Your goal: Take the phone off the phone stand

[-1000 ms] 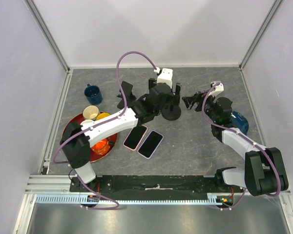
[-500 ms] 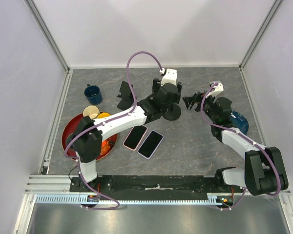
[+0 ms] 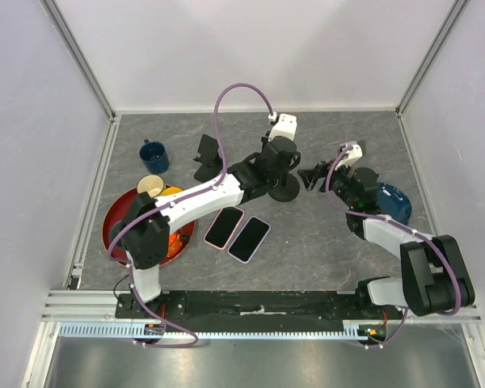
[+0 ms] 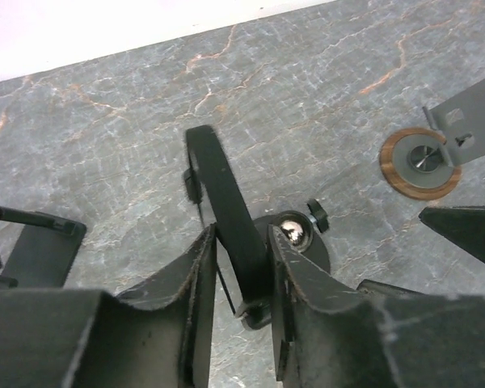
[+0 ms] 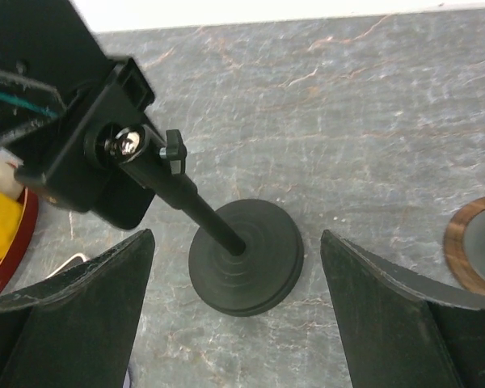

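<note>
Veined grey stone-look table, left gripper pinching slim black phone, right gripper spread wide.

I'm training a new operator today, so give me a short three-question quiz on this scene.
1. True or false: the right pincer is open and holds nothing.
2. How many spare phones lie flat on the table? A one, B two, C four.
3. Fill in: the left pincer is shut on the edge of the mounted ___.
Key: 1 true; 2 B; 3 phone.
</note>
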